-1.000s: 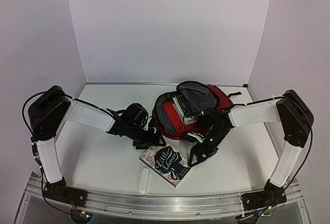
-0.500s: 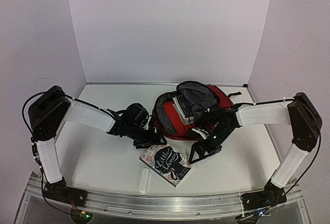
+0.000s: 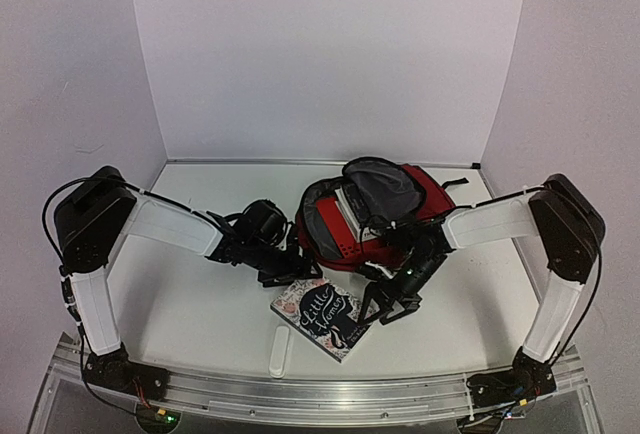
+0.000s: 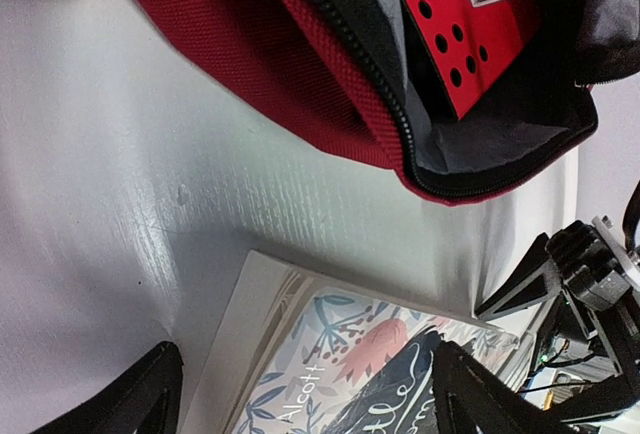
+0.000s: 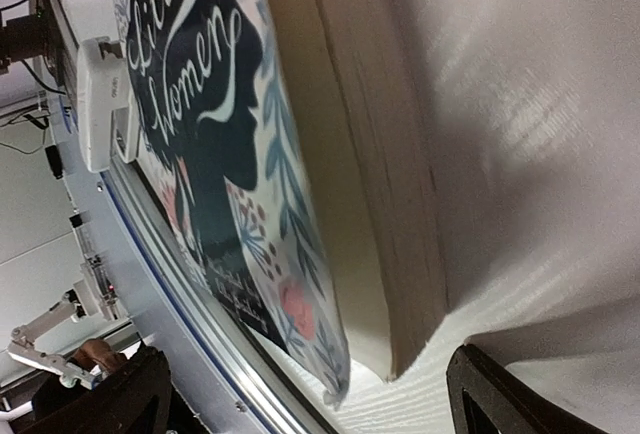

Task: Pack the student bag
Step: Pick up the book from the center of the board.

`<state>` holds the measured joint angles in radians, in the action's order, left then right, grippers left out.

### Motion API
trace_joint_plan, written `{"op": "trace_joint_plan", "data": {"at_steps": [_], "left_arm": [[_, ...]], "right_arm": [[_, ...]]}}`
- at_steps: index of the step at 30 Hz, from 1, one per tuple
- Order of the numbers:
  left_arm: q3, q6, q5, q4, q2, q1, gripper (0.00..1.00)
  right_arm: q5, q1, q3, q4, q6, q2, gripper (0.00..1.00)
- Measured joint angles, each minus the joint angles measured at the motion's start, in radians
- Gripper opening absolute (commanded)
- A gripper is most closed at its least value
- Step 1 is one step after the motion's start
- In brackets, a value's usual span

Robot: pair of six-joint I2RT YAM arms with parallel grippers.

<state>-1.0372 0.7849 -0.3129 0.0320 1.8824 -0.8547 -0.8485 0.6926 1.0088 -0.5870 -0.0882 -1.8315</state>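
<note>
Top view: the student bag (image 3: pixel 425 192) lies toward the back of the counter (image 3: pixel 200 304), right of centre. Its mouth gapes toward the near-left, with a red folder (image 3: pixel 345 244) inside. A book (image 3: pixel 322 320) lies flat just in front of that mouth, its long axis running from far-left to near-right. The left end effector (image 3: pixel 298 272) sits by the book's far-left corner, and the right end effector (image 3: pixel 385 306) is just beside its right end. The bag lies directly behind both.

Left wrist view: the 2 fingers (image 4: pixel 140 404) stand wide apart and grip nothing. The book's corner is below them and the bag's zipped rim ahead.

Right wrist view: its fingers (image 5: pixel 500 399) are also spread wide and empty. The book's page edge stretches away in front.

The right arm looks nearer the book. A lift would likely carry it back into the mouth.
</note>
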Motion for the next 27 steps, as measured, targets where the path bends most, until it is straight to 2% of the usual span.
{"op": "trace_joint_plan", "data": {"at_steps": [5, 12, 15, 18, 21, 27], "left_arm": [[0.027, -0.004, -0.03, -0.047, 0.0, 0.002, 0.58], [0.062, 0.001, -0.087, -0.138, 0.0, -0.006, 0.39], [0.063, -0.001, -0.099, -0.172, 0.004, -0.01, 0.35], [0.063, -0.001, -0.105, -0.199, 0.007, -0.01, 0.35], [0.06, -0.002, -0.106, -0.217, 0.021, -0.01, 0.37], [0.059, 0.002, -0.105, -0.223, 0.035, -0.01, 0.41]], "right_arm": [[0.001, -0.001, 0.05, 0.025, -0.029, -0.053, 0.61], [0.129, -0.001, 0.09, 0.133, -0.064, -0.054, 0.38], [0.173, -0.001, 0.118, 0.167, -0.067, -0.054, 0.37], [0.187, -0.001, 0.129, 0.197, -0.061, -0.054, 0.48], [0.185, -0.001, 0.13, 0.209, -0.058, -0.054, 0.53], [0.177, 0.005, 0.125, 0.237, -0.059, -0.056, 0.5]]}}
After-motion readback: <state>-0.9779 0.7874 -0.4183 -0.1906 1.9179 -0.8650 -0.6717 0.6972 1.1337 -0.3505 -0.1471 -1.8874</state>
